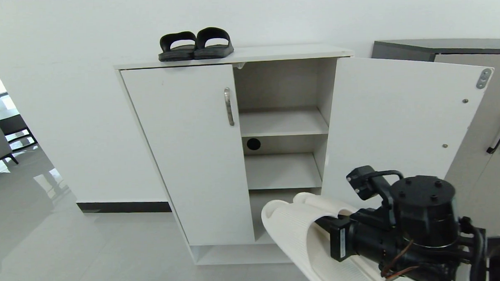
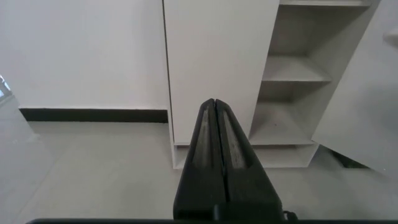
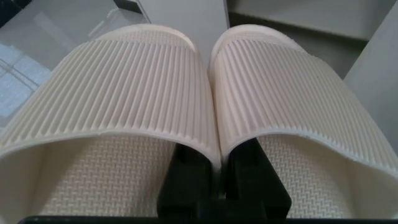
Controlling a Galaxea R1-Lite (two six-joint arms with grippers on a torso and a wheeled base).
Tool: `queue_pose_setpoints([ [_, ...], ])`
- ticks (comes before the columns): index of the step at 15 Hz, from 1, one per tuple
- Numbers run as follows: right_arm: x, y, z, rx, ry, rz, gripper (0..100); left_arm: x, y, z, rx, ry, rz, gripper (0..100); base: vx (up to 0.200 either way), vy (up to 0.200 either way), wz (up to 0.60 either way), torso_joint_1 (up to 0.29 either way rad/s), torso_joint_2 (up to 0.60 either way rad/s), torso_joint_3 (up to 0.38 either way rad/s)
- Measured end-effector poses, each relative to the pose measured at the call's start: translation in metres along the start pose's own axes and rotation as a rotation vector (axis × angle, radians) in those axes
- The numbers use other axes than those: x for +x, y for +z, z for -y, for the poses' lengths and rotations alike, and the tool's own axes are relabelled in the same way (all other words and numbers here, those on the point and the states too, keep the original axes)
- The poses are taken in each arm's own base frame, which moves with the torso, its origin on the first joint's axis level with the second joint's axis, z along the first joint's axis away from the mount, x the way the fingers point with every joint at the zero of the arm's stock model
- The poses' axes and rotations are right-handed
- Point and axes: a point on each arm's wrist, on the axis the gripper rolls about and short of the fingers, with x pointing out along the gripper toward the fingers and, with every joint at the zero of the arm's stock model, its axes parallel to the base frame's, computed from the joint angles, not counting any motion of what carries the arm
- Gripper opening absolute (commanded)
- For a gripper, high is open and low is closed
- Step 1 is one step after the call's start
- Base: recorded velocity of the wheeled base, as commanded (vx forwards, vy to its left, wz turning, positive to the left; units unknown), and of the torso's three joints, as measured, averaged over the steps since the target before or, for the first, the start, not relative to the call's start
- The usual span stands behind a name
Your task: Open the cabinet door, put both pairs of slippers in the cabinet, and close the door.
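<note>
Where tool (image 3: 219,169) pinches, ribbed slippers (image 3: 140,81) touch.

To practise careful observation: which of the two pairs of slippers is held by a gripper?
The white ribbed pair, clamped in the right gripper; the black pair sits on top of the cabinet.

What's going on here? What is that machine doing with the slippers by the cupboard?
The robot is putting slippers away in the white cabinet. Its right end effector is clamped on a pair of white slippers, held side by side low in front of the cabinet. The right door stands open and the left door is shut. A pair of black slippers sits on top of the cabinet. The left end effector is shut and holds nothing. Neither pair is inside yet.
</note>
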Motion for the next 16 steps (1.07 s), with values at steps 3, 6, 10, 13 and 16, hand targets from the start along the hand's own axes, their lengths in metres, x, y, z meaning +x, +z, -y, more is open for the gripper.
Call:
queue_pose_setpoints([
  [3,0.044,-0.016,-0.002,0.057,-0.069,-0.059,0,0.0,0.0,0.0,0.002,0.0,0.001,0,0.0,0.0,0.0,0.0,0.0,0.0],
  [6,0.09,-0.025,-0.005,0.064,-0.24,-0.038,0,0.0,0.0,0.0,0.02,-0.007,0.001,0,0.0,0.0,0.0,0.001,0.0,-0.025],
  [10,0.12,-0.033,-0.006,0.003,-0.402,0.027,0,0.0,0.0,0.001,0.022,-0.023,0.001,0,0.0,0.0,0.0,0.004,0.0,-0.178],
  [13,0.138,-0.029,-0.011,-0.065,-0.438,0.132,0,0.0,0.0,0.001,0.023,-0.023,0.001,0,0.0,0.0,0.0,-0.001,0.01,-0.194],
  [16,0.161,-0.022,-0.015,-0.095,-0.488,0.249,0,0.0,0.0,0.001,0.023,-0.024,0.001,0,0.0,0.0,0.0,0.001,0.0,-0.206],
])
